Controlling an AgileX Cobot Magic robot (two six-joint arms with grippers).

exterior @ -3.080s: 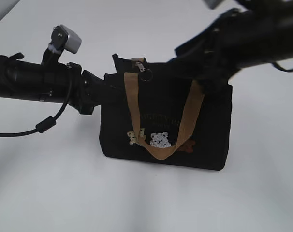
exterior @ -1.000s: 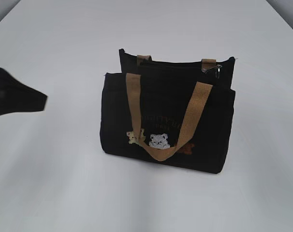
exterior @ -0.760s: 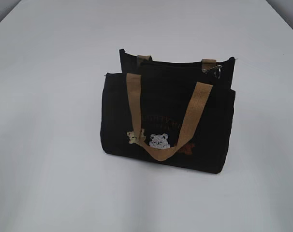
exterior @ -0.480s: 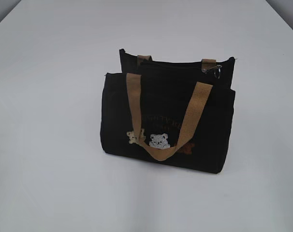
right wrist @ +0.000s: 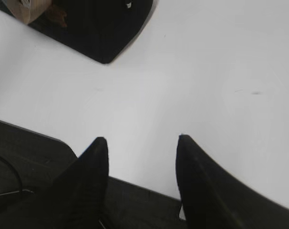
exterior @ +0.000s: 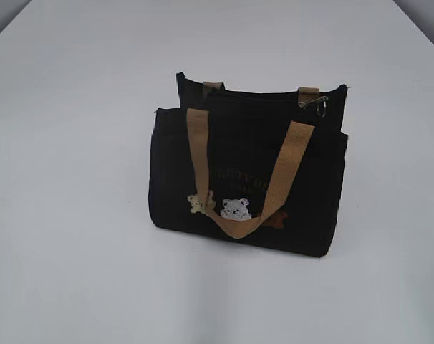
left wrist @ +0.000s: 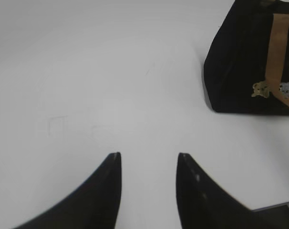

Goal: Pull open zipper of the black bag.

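Exterior view has the black bag (exterior: 246, 172) standing upright pretty much mid-table (exterior: 74, 215), tan handle (exterior: 240, 179) draped down the front over the little bear patches (exterior: 235, 208). You can see the zipper (exterior: 263, 99) line along the top, with the silver ring pull (exterior: 319, 103) sitting at the right end. No arms in that shot at all.

Left wrist view only catches the bag's lower left corner at upper right, and the left claw (left wrist: 148, 160) hangs over bare table well apart from it, jaws spread with nothing between them.

Right wrist view gets just a corner of the bag at top left. The right claw (right wrist: 142, 140) is also parted and empty, near the table's edge. Neither wrist view shows the zipper.
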